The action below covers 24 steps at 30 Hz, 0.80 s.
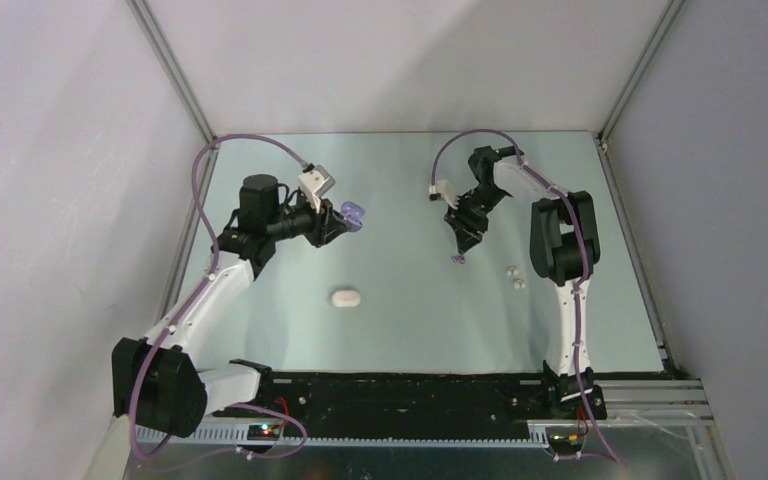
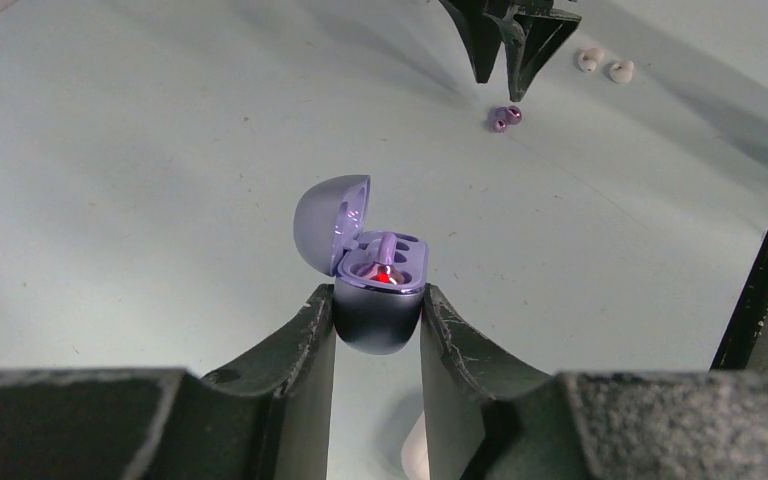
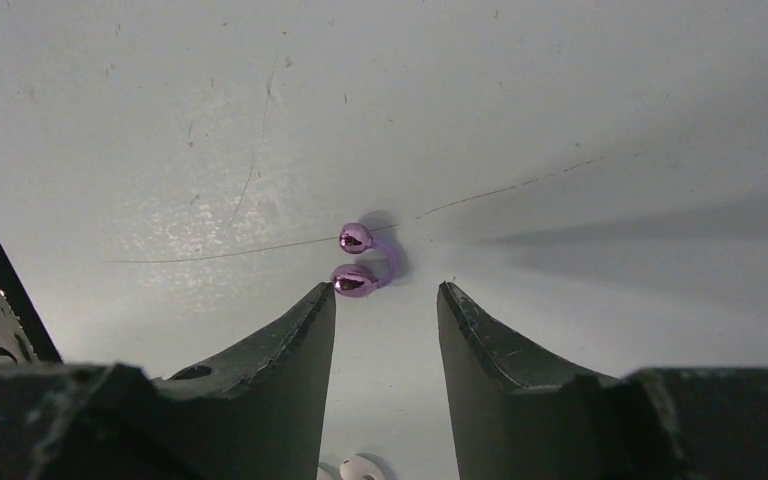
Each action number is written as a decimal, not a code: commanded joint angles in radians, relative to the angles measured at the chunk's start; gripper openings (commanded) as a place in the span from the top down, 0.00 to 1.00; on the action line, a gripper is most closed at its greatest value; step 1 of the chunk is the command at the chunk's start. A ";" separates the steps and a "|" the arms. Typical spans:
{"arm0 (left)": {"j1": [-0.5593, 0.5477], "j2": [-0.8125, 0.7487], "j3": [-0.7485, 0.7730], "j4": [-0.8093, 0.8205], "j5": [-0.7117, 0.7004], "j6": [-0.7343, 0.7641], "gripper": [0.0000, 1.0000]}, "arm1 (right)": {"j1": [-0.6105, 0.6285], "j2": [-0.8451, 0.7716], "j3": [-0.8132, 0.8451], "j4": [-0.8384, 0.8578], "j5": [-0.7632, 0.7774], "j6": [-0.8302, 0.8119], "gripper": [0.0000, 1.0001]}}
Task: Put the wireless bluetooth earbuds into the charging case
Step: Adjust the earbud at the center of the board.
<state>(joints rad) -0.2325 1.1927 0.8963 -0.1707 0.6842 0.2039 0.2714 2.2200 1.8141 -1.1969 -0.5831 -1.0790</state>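
Observation:
My left gripper [image 2: 377,305] is shut on the purple charging case [image 2: 380,300], held above the table with its lid open; a red light glows inside. It also shows in the top view [image 1: 353,215]. One purple clip-shaped earbud lies on the table just past my right gripper [image 3: 385,292], which is open and empty, its left fingertip [image 3: 322,298] close beside the bud's nearer end. The bud also shows in the top view [image 1: 458,260] and the left wrist view [image 2: 506,117]. Two white earbuds [image 1: 514,277] lie to its right.
A closed white case [image 1: 345,297] lies on the table in front of the left arm. The white earbuds show at the bottom edge of the right wrist view [image 3: 355,467] and far back in the left wrist view [image 2: 605,65].

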 commanded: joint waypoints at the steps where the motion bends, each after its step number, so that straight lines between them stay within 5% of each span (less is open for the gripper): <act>1: 0.005 -0.016 0.043 0.025 0.016 0.023 1.00 | 0.010 0.009 0.018 -0.016 -0.004 0.017 0.53; 24: 0.004 -0.010 0.034 0.031 0.013 0.024 1.00 | 0.049 0.013 -0.041 0.009 0.087 -0.044 0.51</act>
<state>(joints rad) -0.2325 1.1927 0.8963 -0.1703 0.6842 0.2039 0.3069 2.2333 1.7931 -1.1942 -0.5072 -1.1011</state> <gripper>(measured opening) 0.352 0.493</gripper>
